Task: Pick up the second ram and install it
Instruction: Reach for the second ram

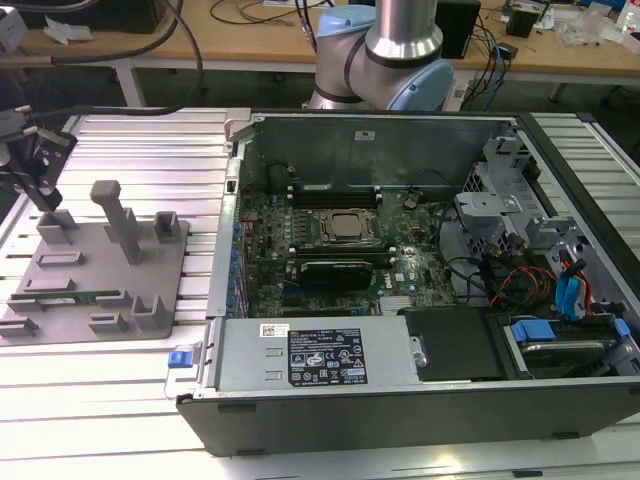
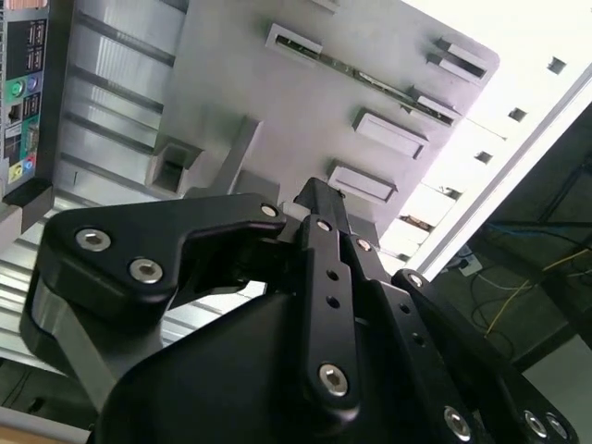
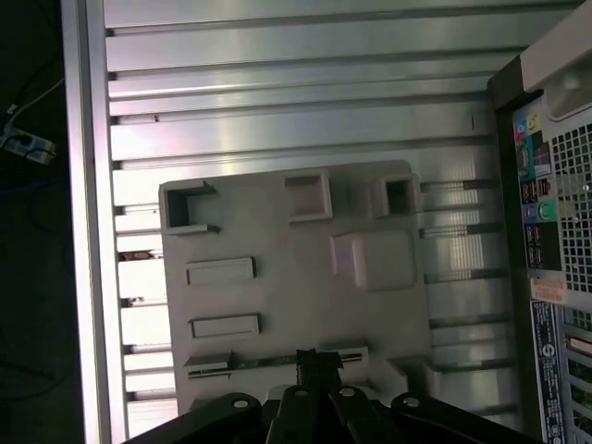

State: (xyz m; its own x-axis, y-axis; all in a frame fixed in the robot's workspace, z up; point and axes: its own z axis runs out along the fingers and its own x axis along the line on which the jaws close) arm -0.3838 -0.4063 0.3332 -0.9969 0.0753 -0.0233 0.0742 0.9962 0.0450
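Observation:
The second ram [image 1: 75, 296] is a thin green stick lying in a slot near the front of the grey fixture plate [image 1: 100, 275], at the exterior view's left. It also appears as a narrow strip [image 2: 370, 76] in the second wrist view and as a strip [image 3: 250, 362] in the first wrist view. My gripper [image 1: 47, 200] hangs over the plate's back left corner, above and apart from the stick. Its black fingers [image 2: 319, 208] are pressed together with nothing between them. In the first wrist view the gripper [image 3: 315, 359] lines up with the stick's slot.
Grey blocks and a tall post [image 1: 120, 220] stand up from the plate. The open computer case [image 1: 400, 400] fills the exterior view's middle and right, with the CPU socket [image 1: 350, 228], memory slots [image 1: 335, 193] and a black expansion card [image 1: 340, 270]. The ribbed metal table [image 1: 150, 150] lies around it.

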